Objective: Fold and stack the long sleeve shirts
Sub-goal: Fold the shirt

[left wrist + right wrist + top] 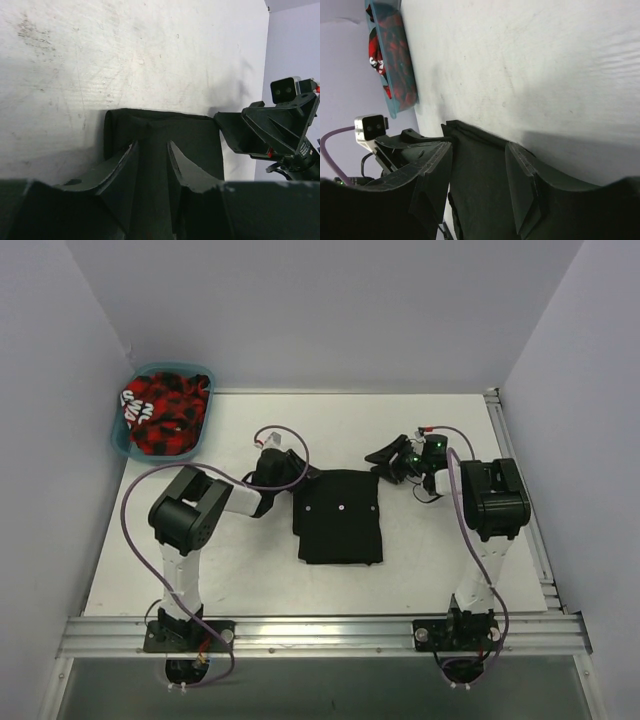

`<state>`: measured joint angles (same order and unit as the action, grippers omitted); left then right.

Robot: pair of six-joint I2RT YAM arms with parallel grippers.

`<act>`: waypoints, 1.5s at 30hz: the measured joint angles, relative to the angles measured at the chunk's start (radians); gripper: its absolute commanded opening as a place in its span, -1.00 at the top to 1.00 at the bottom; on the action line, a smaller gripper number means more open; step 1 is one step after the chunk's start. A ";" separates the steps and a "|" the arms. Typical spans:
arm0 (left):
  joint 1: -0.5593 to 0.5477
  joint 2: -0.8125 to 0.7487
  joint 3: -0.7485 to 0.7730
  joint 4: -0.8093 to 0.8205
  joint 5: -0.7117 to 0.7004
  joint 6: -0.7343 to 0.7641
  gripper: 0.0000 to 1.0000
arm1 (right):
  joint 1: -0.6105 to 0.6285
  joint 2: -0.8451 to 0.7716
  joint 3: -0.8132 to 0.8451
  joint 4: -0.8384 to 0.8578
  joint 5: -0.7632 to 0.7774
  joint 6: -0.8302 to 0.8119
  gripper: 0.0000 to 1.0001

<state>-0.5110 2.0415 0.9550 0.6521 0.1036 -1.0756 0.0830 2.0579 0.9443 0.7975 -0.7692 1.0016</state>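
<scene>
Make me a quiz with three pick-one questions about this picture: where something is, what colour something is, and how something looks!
1. Where is the basket?
A. at the far left corner of the table
B. at the near right edge
C. mid-table

2. What colour is the shirt?
A. red
B. white
C. black

3. How does the shirt lie?
A. hanging in the air
B. folded flat in a tidy block
C. crumpled in the basket

Answers:
1 A, the top view shows it tucked into the far left corner.
2 C, it is plain black against the pale table.
3 B, it lies as a flat rectangle in the middle of the table.
</scene>
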 measured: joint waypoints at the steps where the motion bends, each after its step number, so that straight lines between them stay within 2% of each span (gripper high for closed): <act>1: 0.003 -0.017 -0.011 -0.006 -0.002 0.004 0.20 | -0.009 -0.022 -0.008 -0.022 0.008 -0.013 0.06; 5: 0.006 -0.136 -0.060 -0.042 -0.023 0.026 0.07 | -0.032 -0.163 -0.055 -0.146 0.052 -0.079 0.06; 10: -0.028 -0.390 -0.136 -0.098 -0.049 0.041 -0.10 | -0.030 -0.430 -0.154 -0.261 0.069 -0.142 0.06; 14: -0.137 -0.605 -0.201 -0.226 -0.116 0.048 -0.12 | 0.009 -0.604 -0.216 -0.436 0.101 -0.223 0.12; 18: -0.283 -0.720 -0.262 -0.388 -0.202 0.047 -0.08 | 0.093 -0.730 -0.307 -0.635 0.141 -0.295 0.21; 22: -0.393 -0.748 -0.352 -0.500 -0.252 0.020 0.04 | 0.165 -0.846 -0.400 -0.804 0.198 -0.338 0.25; 26: -0.437 -0.705 -0.398 -0.585 -0.276 -0.014 0.14 | 0.171 -0.908 -0.432 -0.901 0.245 -0.369 0.27; 36: -0.446 -0.571 -0.370 -0.592 -0.282 -0.055 0.28 | 0.220 -0.813 -0.460 -0.924 0.276 -0.389 0.33; 39: -0.449 -0.572 -0.368 -0.594 -0.280 -0.063 0.23 | 0.248 -0.798 -0.466 -0.921 0.287 -0.381 0.33; 41: -0.455 -0.587 -0.369 -0.612 -0.282 -0.064 0.12 | 0.271 -0.809 -0.466 -0.922 0.310 -0.380 0.31; 45: -0.466 -0.692 -0.377 -0.704 -0.289 -0.054 -0.07 | 0.328 -0.884 -0.463 -0.958 0.381 -0.377 0.14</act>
<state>-0.9771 1.3491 0.5781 -0.0521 -0.1852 -1.1297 0.4110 1.1740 0.4808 -0.1600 -0.3882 0.6250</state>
